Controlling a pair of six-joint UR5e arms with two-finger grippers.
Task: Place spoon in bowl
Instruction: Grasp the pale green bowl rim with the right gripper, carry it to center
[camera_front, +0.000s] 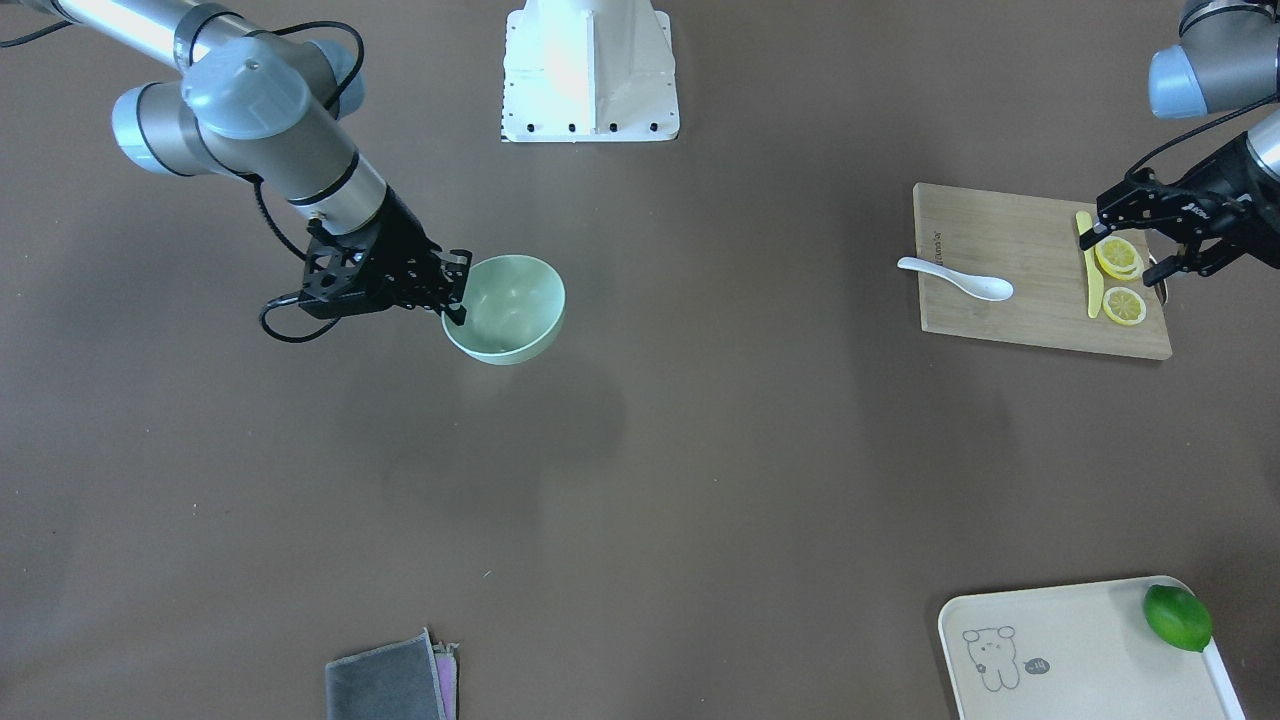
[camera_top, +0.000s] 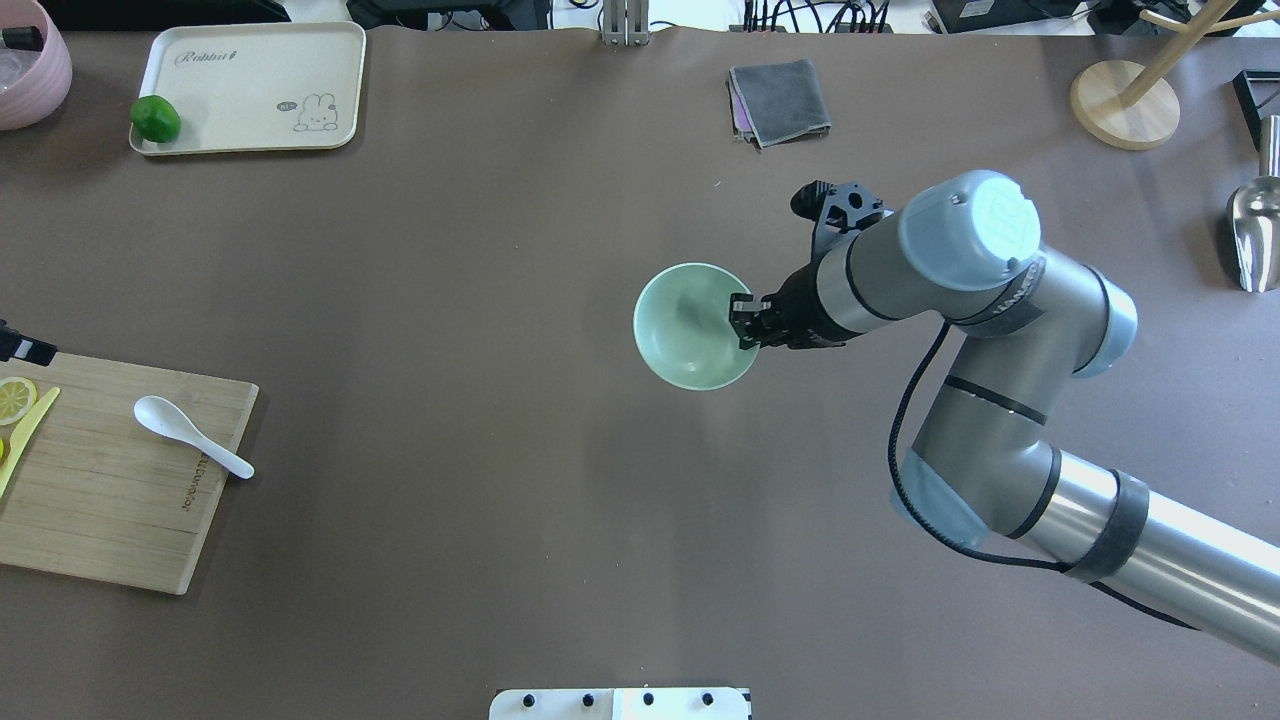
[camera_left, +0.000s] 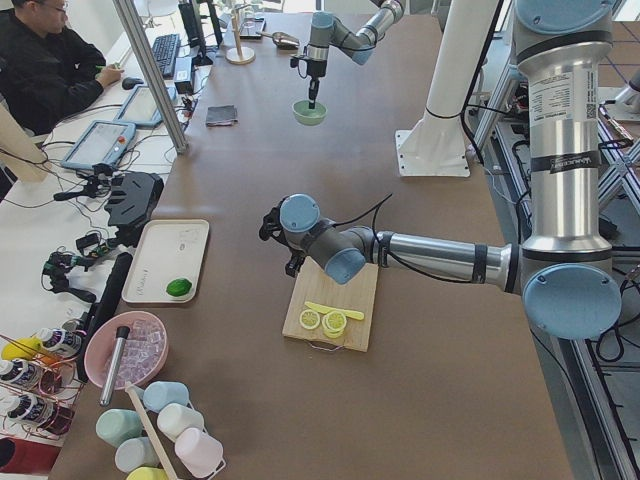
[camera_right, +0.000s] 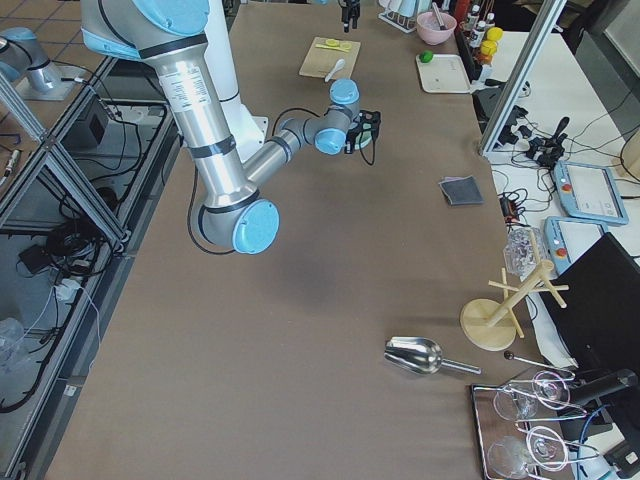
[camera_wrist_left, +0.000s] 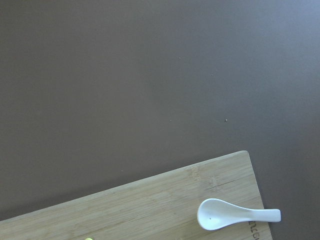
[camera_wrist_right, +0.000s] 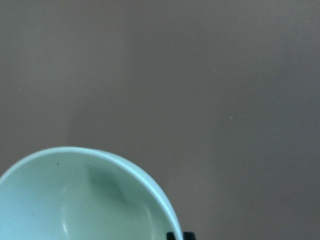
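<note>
The white spoon (camera_front: 955, 278) lies on the wooden cutting board (camera_front: 1000, 310), its handle over the board's edge; it also shows in the overhead view (camera_top: 190, 435) and the left wrist view (camera_wrist_left: 235, 215). My left gripper (camera_front: 1125, 255) hovers open and empty over the lemon slices (camera_front: 1118, 256) at the board's other end, apart from the spoon. The mint-green bowl (camera_front: 510, 310) is empty. My right gripper (camera_top: 745, 322) is shut on the bowl's rim (camera_top: 690, 325) near the table's middle and seems to hold it a little above the table. The bowl fills the lower left of the right wrist view (camera_wrist_right: 85, 200).
A yellow knife (camera_front: 1090, 280) lies beside the lemon slices. A cream tray (camera_front: 1060, 650) with a lime (camera_front: 1178, 617) sits on the operators' side. There is also a folded grey cloth (camera_front: 385, 685), the white robot base (camera_front: 590, 70), a wooden stand (camera_top: 1125, 100) and a metal scoop (camera_top: 1255, 235).
</note>
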